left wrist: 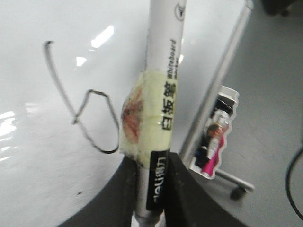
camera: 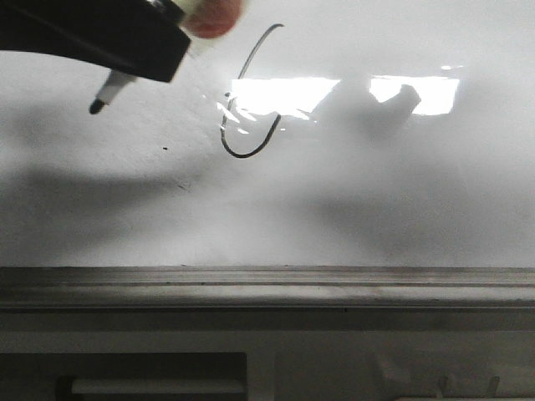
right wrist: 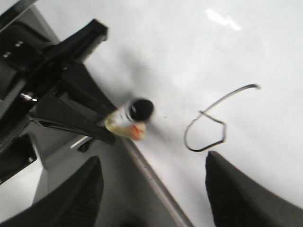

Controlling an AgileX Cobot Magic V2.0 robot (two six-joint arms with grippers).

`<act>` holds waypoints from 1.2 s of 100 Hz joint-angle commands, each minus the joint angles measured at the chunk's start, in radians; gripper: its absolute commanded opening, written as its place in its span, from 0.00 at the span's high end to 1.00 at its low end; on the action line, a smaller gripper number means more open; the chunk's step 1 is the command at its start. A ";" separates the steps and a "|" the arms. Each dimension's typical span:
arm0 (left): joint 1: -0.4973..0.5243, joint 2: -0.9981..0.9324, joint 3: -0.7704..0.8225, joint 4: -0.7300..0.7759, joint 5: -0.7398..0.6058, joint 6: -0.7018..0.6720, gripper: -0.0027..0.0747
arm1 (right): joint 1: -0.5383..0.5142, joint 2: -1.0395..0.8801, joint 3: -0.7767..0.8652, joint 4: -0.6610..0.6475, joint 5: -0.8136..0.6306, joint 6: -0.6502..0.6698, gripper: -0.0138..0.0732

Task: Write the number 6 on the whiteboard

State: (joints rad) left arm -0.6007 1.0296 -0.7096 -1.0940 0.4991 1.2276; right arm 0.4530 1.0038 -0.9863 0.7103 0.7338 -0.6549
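Observation:
The whiteboard (camera: 376, 192) fills the front view. On it, left of centre, is the number 6 (camera: 242, 156), a thin black curved stroke ending in a hooked loop. My left gripper (camera: 125, 38) is at the top left, shut on a white marker (left wrist: 163, 94) wrapped in yellowish tape. The marker's black tip (camera: 96, 106) points down-left, well to the left of the 6 and apart from its line. The left wrist view shows the 6 (left wrist: 106, 151) beside the marker. My right gripper (right wrist: 151, 189) is open and empty, over the board's edge near the 6 (right wrist: 203, 150).
A grey metal ledge (camera: 267, 288) runs along the board's bottom. A tiny black dot (camera: 165, 149) marks the board left of the 6. Bright light reflections (camera: 284, 93) cross the stroke. A colourful sticker-like item (left wrist: 215, 137) lies beyond the board's frame.

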 commanded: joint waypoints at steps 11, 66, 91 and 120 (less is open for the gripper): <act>0.001 -0.131 0.105 -0.308 -0.344 -0.073 0.99 | -0.120 -0.087 0.014 0.019 -0.062 -0.004 0.35; 0.001 0.036 0.076 -0.574 -0.443 -0.069 0.99 | -0.127 -0.114 0.068 0.052 -0.127 0.003 0.35; 0.001 0.097 0.044 -0.572 -0.409 -0.059 0.99 | -0.127 -0.114 0.068 0.052 -0.132 0.003 0.35; 0.001 0.097 0.044 -0.542 -0.387 -0.059 0.99 | -0.127 -0.114 0.068 0.052 -0.124 0.003 0.35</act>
State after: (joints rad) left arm -0.5989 1.1261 -0.6399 -1.6443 0.1146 1.1721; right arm 0.3338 0.8984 -0.8944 0.7276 0.6582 -0.6531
